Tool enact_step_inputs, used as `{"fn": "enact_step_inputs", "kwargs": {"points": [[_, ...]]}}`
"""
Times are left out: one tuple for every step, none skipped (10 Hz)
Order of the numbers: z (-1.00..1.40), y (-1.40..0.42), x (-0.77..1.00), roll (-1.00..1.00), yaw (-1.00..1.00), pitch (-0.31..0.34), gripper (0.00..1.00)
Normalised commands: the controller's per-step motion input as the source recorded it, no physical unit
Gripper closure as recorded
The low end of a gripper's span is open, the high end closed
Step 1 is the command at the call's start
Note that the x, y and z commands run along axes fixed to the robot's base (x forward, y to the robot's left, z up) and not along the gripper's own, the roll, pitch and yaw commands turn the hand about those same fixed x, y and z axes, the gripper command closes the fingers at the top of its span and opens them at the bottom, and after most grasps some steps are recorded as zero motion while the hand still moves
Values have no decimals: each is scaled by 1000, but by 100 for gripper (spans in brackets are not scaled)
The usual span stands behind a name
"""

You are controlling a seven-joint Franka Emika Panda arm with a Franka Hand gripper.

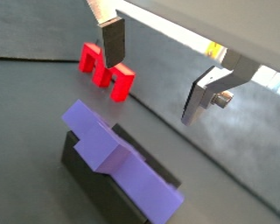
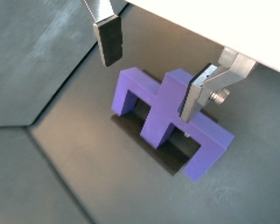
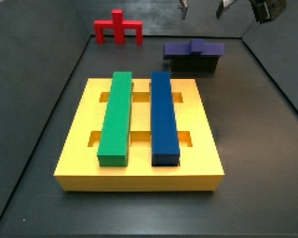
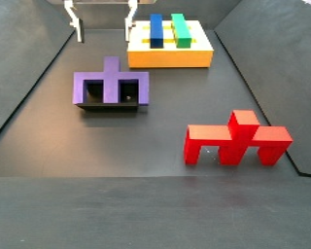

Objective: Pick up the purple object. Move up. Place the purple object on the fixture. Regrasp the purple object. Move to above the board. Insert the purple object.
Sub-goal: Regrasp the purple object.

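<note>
Pincer (image 2: 157,66): raised clear of the purple piece (image 2: 168,117), jaws spread wide apart, nothing between them. Both wrist views show the two silver fingers (image 1: 113,39) well separated, with empty air between. In a side view the pincer (image 4: 102,21) hangs at the top edge of the frame, above and behind the purple piece (image 4: 112,88); in a side view only its finger tips (image 3: 223,8) show at the upper edge, about 1 o'clock from the purple piece (image 3: 193,48).

Purple piece: seated on the fixture (image 3: 196,64), the black holder showing beneath and around its underside. In a wrist view the fixture (image 1: 95,175) appears as a dark block under the purple piece (image 1: 122,159). Not held; no finger touches it.

Board (image 3: 142,139): yellow slab flat on the dark surface (image 3: 257,158), carrying a green bar (image 3: 115,116) and a blue bar (image 3: 164,114) lying side by side along its length. The fixture stands just beyond the board's far end, at roughly 1 o'clock from the board's centre in that side view. In a side view the board (image 4: 170,51) lies behind the purple piece at about 1 o'clock.

Red piece (image 3: 118,28): stands apart on the surface, at roughly 11 o'clock from the board; in a wrist view the red piece (image 1: 108,70) lies beyond the purple one, not touching it.
</note>
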Motion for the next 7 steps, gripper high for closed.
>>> {"fn": "enact_step_inputs", "kwargs": {"points": [[0,-94,3,1000,343,6,0],[-29,-83,0,1000,357,9,0],[-43,-20,0,626,234,0,0],[0,-3,0,71,0,0,0],[0,0,29,0,0,49,0],[-254,0,0,151,0,20,0],[-283,-49,0,591,66,103,0]]}}
